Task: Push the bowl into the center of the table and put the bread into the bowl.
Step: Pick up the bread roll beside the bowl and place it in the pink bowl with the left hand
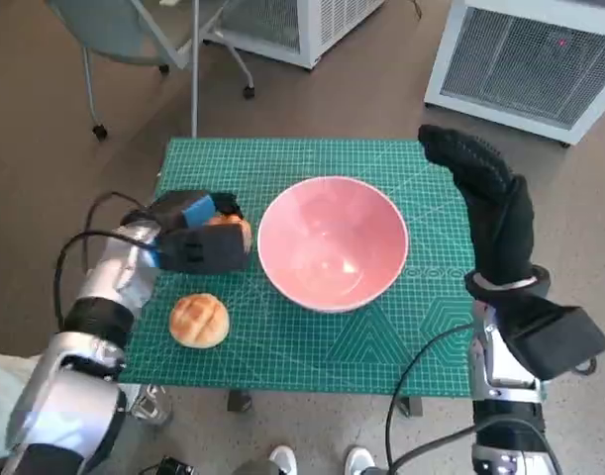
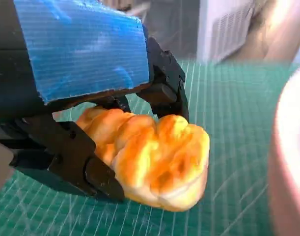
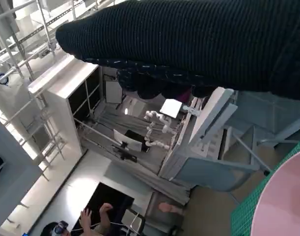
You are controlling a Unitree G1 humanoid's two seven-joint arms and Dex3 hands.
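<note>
Your blue-taped black left hand has its fingers clamped on a ridged golden bread roll, at nine o'clock of the glossy pink bowl sitting mid-desk. The grip looks shallow; a quick swing could drop the roll short or knock the rim. A second round bun lies at seven o'clock. Your black-gloved right hand holds nothing, fingers stretched at three o'clock. The desk wears a green gridded cutting mat; brown floor, white vented cabinets and a wheeled chair surround it.

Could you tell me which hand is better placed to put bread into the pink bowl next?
The left hand: it already grips a bread roll right beside the bowl. The right hand is at the bowl's far side and holds nothing.
</note>
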